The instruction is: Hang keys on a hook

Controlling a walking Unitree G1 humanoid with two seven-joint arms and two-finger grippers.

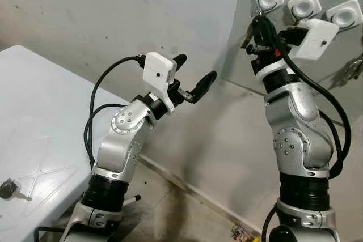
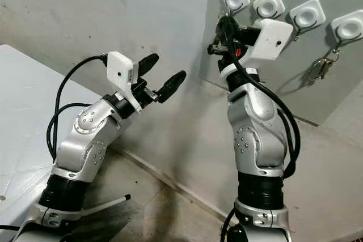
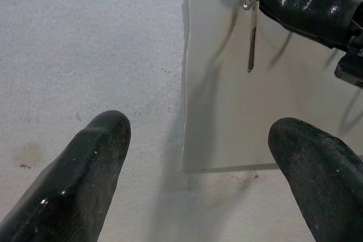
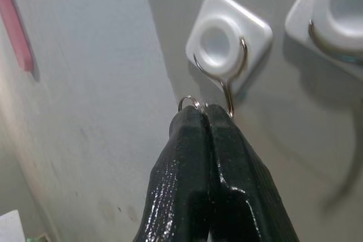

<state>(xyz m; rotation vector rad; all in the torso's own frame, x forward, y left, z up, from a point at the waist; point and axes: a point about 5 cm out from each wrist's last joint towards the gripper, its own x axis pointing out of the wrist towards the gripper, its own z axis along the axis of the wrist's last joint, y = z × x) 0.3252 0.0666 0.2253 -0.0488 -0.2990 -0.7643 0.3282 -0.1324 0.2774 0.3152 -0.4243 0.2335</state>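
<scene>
pressed together around a thin silver key ring [image 4: 189, 102], the two black fingers of the right end effector [image 4: 203, 111] hold it just beside the wire of the leftmost white square wall hook [image 4: 228, 41]. from the ring a slim silver key [image 3: 252, 38] hangs straight down against the grey wall panel [image 3: 238, 117]. more white square hooks [image 2: 307, 14] run in a row to the right; the far one [image 2: 347, 25] carries a metal clip [image 2: 320, 67]. left end effector [image 1: 195, 77] is raised to the left, wide open and empty. another key with a dark head [image 1: 10, 189] lies on the white table [image 1: 39, 117].
</scene>
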